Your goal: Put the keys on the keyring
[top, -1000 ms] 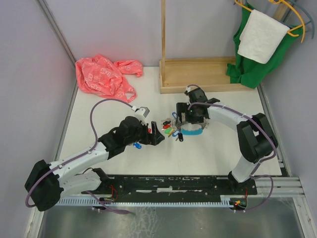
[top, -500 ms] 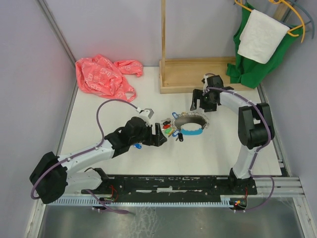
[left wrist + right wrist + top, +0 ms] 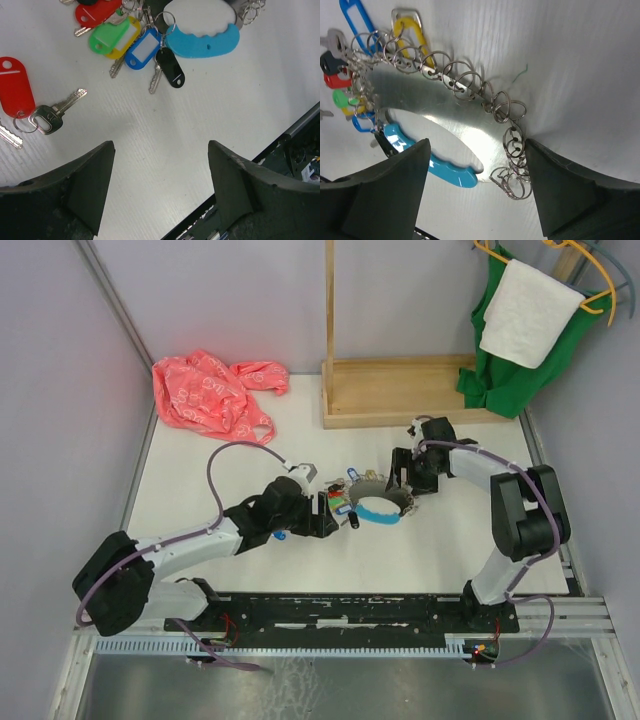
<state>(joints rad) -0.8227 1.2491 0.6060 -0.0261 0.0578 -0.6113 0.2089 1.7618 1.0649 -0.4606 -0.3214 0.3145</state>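
left: extends low over the table (image 3: pixel 200 490) with left gripper (image 3: pixel 160 145) gaping, empty, just short of the tagged keys (image 3: pixel 125 40). centre: keyring (image 3: pixel 380 505) flat on table. right: folds inward with right gripper (image 3: pixel 476 145) wide, empty, over the keyring's ringed edge.

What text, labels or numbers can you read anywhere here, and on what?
No readable text in any view.
Pink plastic bag: white print, too blurred to read.
Blue key tag: white label insert, blank.
Red key tag: no lettering visible.
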